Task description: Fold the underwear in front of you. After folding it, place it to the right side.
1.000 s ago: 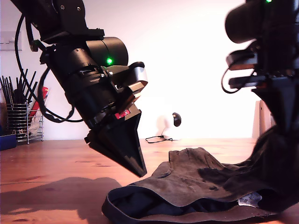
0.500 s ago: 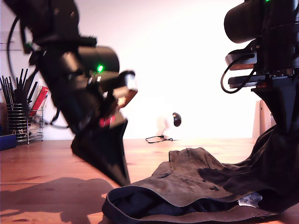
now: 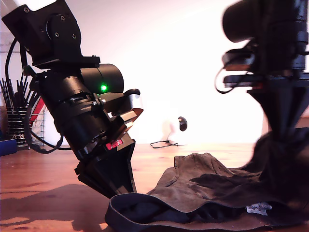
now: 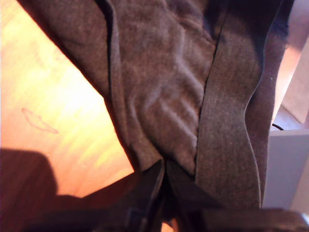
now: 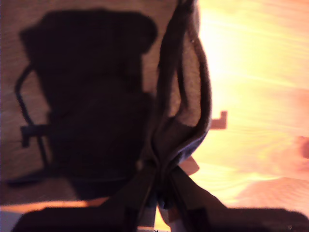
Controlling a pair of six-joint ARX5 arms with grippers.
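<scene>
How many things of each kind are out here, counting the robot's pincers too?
Underwear: 1
Pincers: 2, my first pincer and my second pincer, both pinching the underwear
Wire rack: 1
Table: 1
Total: 5

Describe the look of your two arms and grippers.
Both arms are black. The arm on the exterior view's left has a round barrel with a green light, a silver bracket, a small red tag, looping black cables and tapered wedge-shaped fingers. The other arm is blurred, black, also cabled.
</scene>
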